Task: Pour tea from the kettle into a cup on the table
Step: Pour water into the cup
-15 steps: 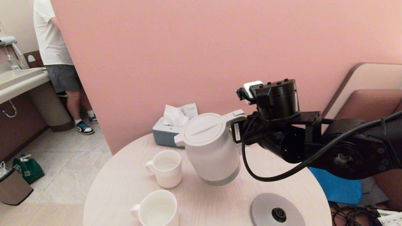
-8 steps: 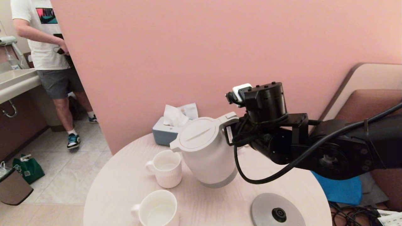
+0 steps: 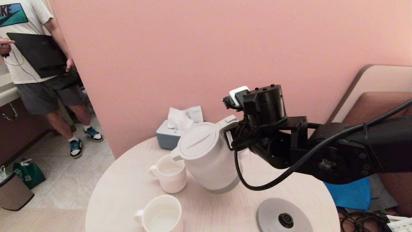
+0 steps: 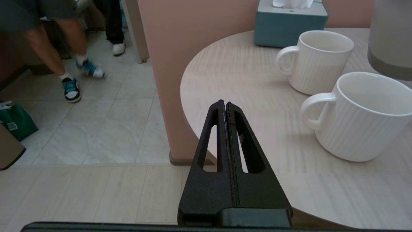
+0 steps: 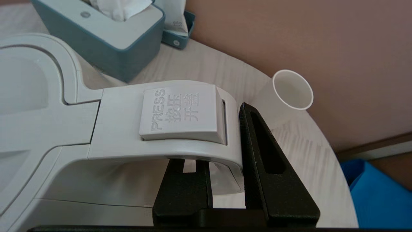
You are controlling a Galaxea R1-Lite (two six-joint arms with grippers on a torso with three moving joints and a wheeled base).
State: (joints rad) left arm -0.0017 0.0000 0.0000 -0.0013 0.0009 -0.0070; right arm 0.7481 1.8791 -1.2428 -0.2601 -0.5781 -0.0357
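White kettle (image 3: 209, 158) with grey bottom band, white ribbed cups (image 3: 170, 174), pale wood-grain table (image 3: 122, 193), black gripper (image 5: 225, 180).

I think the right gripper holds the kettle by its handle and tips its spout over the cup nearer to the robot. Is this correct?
Not quite. The right gripper holds the kettle by its handle, but the spout hangs over the far cup, beside the tissue box, not the near cup. The head view shows this.
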